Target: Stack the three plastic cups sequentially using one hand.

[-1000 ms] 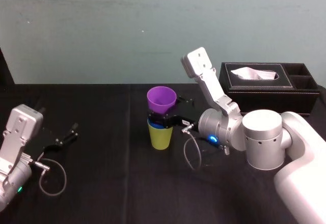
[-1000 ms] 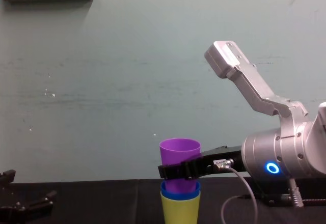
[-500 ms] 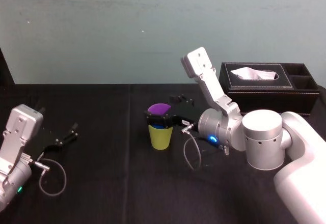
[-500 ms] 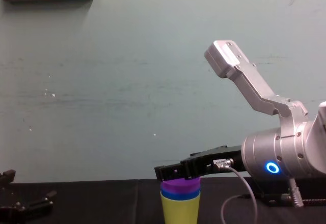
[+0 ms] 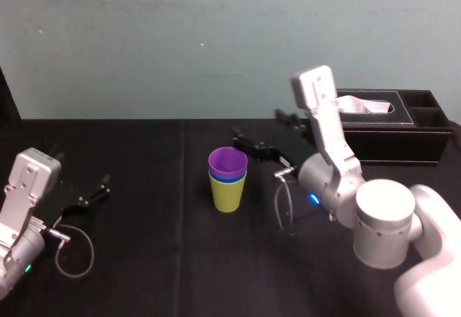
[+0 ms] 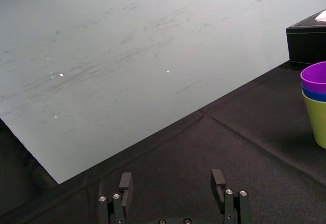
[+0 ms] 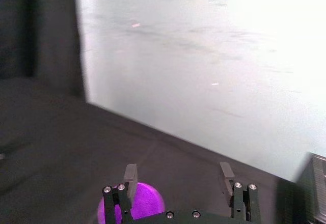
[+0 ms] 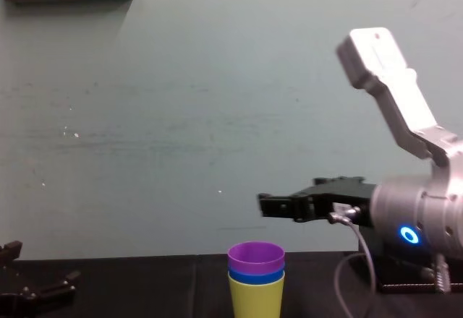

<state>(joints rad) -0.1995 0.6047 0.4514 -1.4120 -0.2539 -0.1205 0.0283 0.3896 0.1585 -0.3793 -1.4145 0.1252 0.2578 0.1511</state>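
Observation:
The three plastic cups stand nested upright at the table's middle: yellow-green [image 5: 227,194] at the bottom, blue [image 5: 227,177] inside it, purple [image 5: 227,161] on top. The chest view shows the same stack, purple [image 8: 256,255] over blue [image 8: 256,277] over yellow-green [image 8: 256,301]. My right gripper [image 5: 256,124] hangs open and empty, above the stack and behind it to the right, touching no cup. From its wrist the purple cup [image 7: 146,203] lies below the spread fingers [image 7: 131,175]. My left gripper [image 6: 172,179] rests open at the far left, with the stack [image 6: 316,102] far from it.
A black tissue box [image 5: 382,126] stands at the back right, just behind the right arm. A black cloth [image 5: 144,259] covers the table. A loose cable [image 5: 72,252] loops by the left arm. The pale wall is close behind.
The right gripper opened and let go of the purple cup, which dropped into the blue one. The gripper then rose and drew back to the right, clear of the stack.

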